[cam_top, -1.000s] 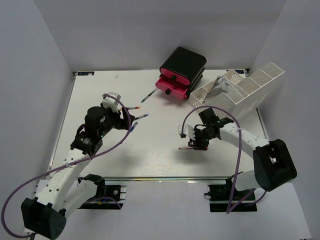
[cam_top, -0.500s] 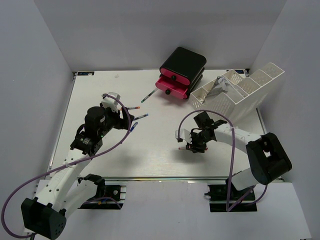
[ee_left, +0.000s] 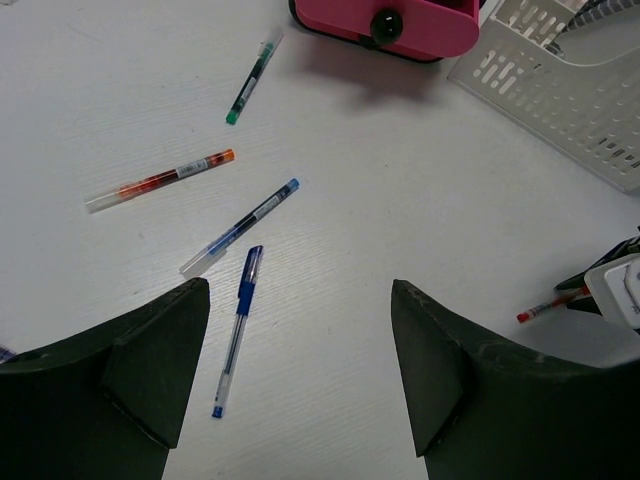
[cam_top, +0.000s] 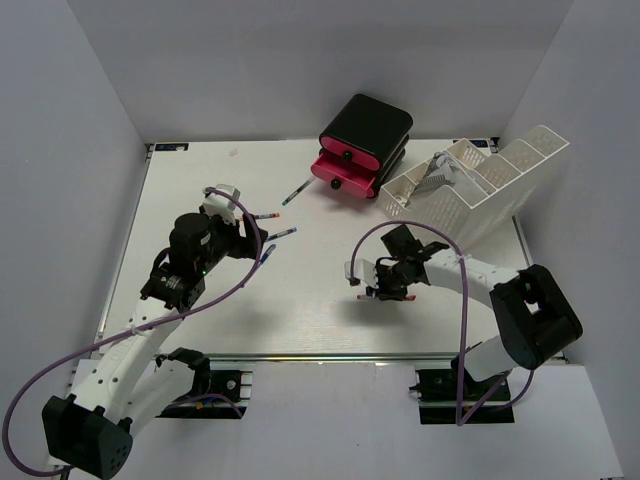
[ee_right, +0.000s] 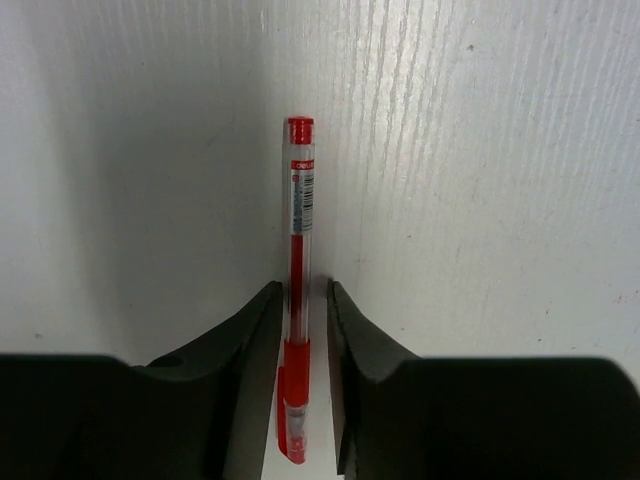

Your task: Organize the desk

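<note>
The white desk (cam_top: 300, 315) has pens scattered on it. A red pen (ee_right: 298, 250) lies flat on it between the jaws of my right gripper (ee_right: 302, 290). The jaws stand narrowly apart around its grip end: the left finger (ee_right: 255, 330) touches the pen and a slim gap shows at the right finger. From above, the right gripper (cam_top: 388, 290) is down at mid-desk. My left gripper (ee_left: 300, 290) hovers wide open and empty above a blue pen (ee_left: 236, 330). Close by lie a blue-tipped clear pen (ee_left: 240, 227), an orange-tipped pen (ee_left: 160, 181) and a green pen (ee_left: 253, 77).
A black-and-pink drawer unit (cam_top: 362, 140) stands at the back centre. A white perforated compartment tray (cam_top: 480, 185) sits to its right, close behind the right arm. A silver rail (cam_top: 320, 357) runs along the desk's near edge.
My right gripper has moved slightly left and lowered over the red pen, and its jaws have narrowed around it. The left arm has not moved.
</note>
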### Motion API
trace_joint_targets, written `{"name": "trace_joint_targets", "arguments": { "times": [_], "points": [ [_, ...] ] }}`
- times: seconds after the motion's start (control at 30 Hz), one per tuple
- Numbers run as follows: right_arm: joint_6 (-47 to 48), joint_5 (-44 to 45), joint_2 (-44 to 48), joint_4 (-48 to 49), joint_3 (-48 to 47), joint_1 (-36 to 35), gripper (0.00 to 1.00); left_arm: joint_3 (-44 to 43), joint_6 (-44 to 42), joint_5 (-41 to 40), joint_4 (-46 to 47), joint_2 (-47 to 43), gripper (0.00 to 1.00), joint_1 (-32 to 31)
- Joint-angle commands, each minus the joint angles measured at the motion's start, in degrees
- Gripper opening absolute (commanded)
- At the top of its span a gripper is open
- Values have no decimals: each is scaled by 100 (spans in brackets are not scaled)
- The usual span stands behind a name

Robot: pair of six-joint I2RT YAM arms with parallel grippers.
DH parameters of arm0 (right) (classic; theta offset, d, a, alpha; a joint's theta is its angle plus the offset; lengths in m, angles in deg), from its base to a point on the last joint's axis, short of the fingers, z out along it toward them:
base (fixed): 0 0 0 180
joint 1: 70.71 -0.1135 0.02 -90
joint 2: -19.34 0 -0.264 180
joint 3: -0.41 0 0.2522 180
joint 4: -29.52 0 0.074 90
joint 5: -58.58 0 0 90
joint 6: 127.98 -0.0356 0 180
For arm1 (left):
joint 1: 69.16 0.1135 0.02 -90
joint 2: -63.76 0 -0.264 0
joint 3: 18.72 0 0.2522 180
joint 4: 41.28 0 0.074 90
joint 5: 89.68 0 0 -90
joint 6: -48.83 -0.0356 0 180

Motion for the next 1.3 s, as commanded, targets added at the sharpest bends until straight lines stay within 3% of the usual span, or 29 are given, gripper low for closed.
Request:
{"name": "trace_joint_targets", "arguments": {
  "times": [0.0,0.23,0.57,0.73,0.93,1.13,1.27],
  "points": [
    [52,343,-353,-238,168,-34,29,-142,-38,-77,-46,-111,83,6],
    [61,326,-555,-449,88,-52,23,-142,-38,-112,-46,-111,83,6],
    [-19,220,-723,-993,-517,-25,2,-115,-38,-191,-54,-41,83,6],
    [-98,-60,-714,-1854,-1913,-25,0,-107,-47,-314,-72,-6,83,6],
    [-580,-632,-1117,-2216,-3803,-25,0,-89,-73,-499,-107,152,83,6],
    [-1292,-729,-1759,-1743,-5384,-16,0,-115,-109,-806,-186,469,83,6],
    [-1670,-388,-2076,-1145,-5914,-16,0,-133,-126,-903,-204,557,83,6]
  ]
}}
